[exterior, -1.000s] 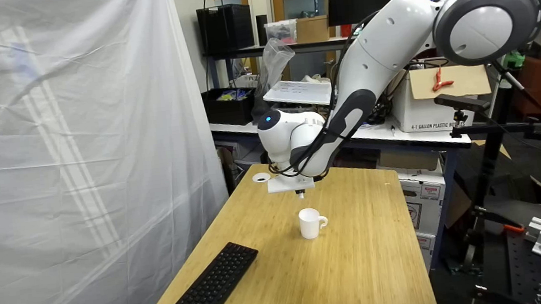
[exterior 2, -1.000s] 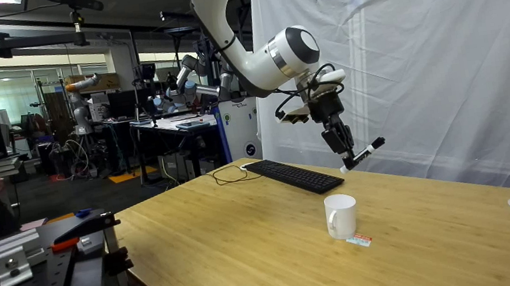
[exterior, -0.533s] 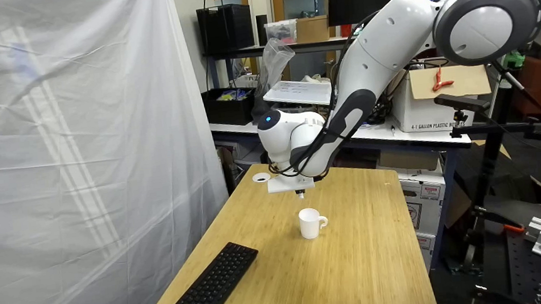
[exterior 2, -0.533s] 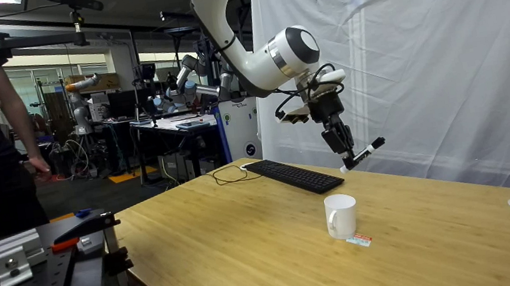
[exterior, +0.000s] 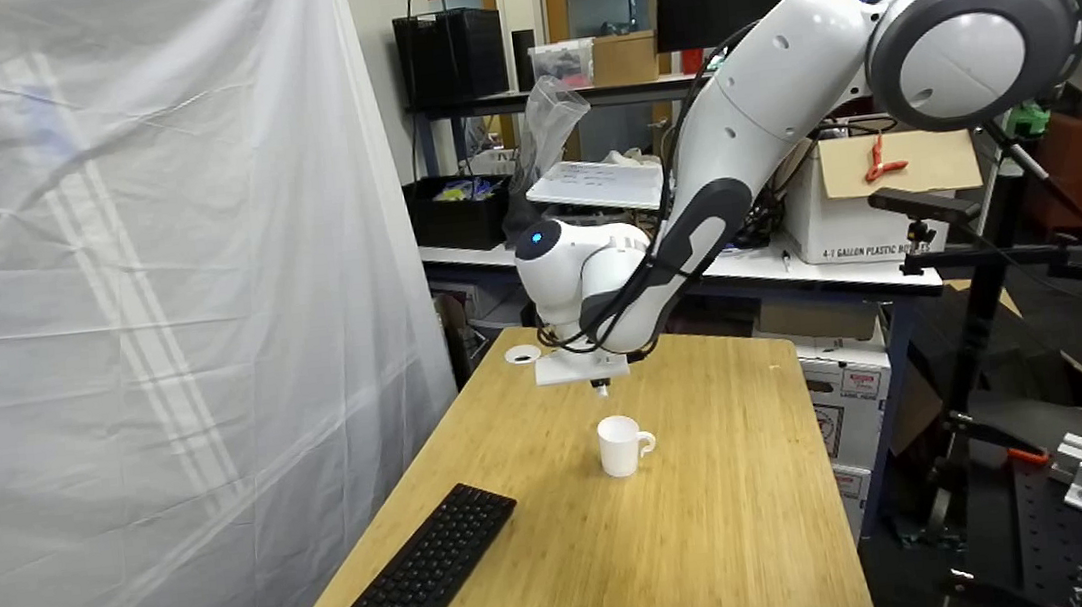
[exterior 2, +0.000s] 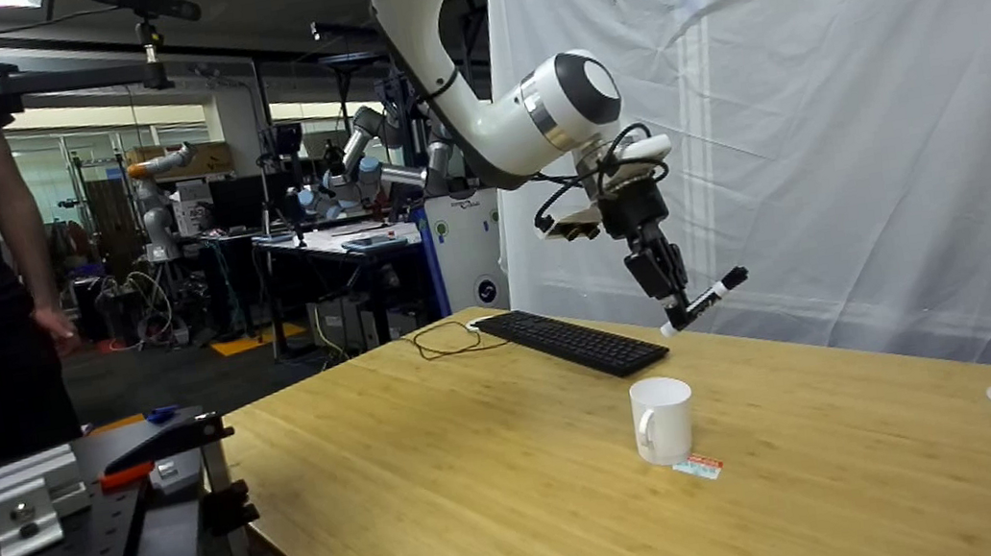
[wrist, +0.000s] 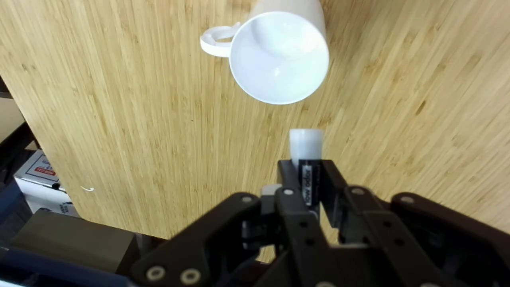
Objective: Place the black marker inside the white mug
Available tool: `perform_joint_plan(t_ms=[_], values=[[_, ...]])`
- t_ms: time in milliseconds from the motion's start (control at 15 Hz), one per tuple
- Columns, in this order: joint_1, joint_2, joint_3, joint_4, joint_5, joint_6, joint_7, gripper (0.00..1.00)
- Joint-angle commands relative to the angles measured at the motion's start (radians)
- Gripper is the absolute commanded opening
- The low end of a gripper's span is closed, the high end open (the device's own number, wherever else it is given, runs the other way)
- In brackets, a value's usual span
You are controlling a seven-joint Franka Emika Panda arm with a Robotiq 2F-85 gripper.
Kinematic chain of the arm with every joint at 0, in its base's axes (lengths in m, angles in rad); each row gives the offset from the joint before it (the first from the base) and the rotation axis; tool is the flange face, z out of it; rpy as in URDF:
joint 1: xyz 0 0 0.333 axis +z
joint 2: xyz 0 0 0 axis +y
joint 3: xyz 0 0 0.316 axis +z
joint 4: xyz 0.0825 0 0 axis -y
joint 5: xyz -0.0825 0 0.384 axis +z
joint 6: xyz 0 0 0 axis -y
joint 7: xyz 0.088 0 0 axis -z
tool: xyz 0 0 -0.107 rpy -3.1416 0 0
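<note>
Done: grasping black marker [exterior 2: 708, 298], clamped tilted in gripper [wrist: 308, 172] — remaining: lowering into white mug [wrist: 279, 63], below gripper and aside.

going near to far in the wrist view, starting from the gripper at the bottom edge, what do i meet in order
Gripper → white end of the black marker, poking out past the grip → white mug, its open mouth facing the camera.
</note>
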Motion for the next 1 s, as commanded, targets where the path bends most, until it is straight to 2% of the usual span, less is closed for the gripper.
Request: perform_joint_plan(t_ms=[0,467,933], values=[[0.038,-0.003,-0.034,-0.024,0.02,0.023,-0.007,0.05],[0.093,0.008,-0.035,-0.08,0.014,0.047,0.007,0.05],[0.129,0.013,-0.075,-0.114,-0.005,0.071,0.019,0.05]])
